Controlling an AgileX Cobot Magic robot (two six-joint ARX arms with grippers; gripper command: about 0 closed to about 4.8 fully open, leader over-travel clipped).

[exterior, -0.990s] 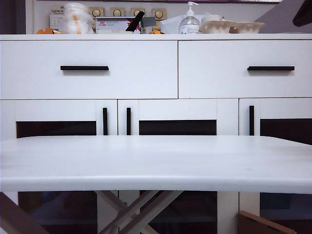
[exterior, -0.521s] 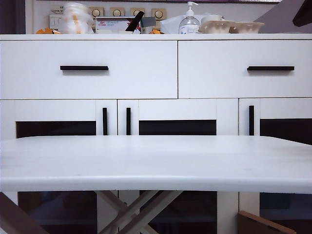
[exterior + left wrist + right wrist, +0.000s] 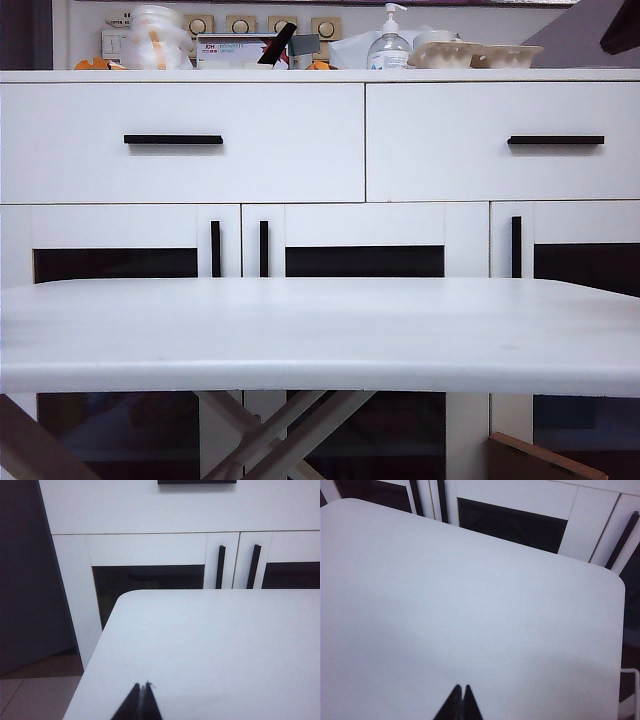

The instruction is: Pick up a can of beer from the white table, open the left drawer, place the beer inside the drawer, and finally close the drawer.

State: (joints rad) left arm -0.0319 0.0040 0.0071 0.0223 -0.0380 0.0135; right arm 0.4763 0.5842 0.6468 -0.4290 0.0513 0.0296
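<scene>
Overhead, sideboard top (image 3: 560, 75) holds clutter: clear pump bottle (image 3: 388, 45), egg cartons (image 3: 475, 55), white containers (image 3: 155, 40). Left drawer (image 3: 180, 145) shut flush, black bar handle (image 3: 173, 139) level; right drawer (image 3: 500, 140) likewise shut. Can of beer in no view. White table (image 3: 320, 330) bare, matte, rounded corners, well short of sideboard doors. Left gripper (image 3: 141, 692) clenched, holding nothing, above table's near left edge; tiled floor (image 3: 40, 690) beside it. Right gripper (image 3: 460, 694) clenched, also holding nothing, over table's right part.

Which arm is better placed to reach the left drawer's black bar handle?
Probably left: the shut left pincer sits over the white table's left corner, facing that black bar handle. The shut right pincer sits over the right corner.
</scene>
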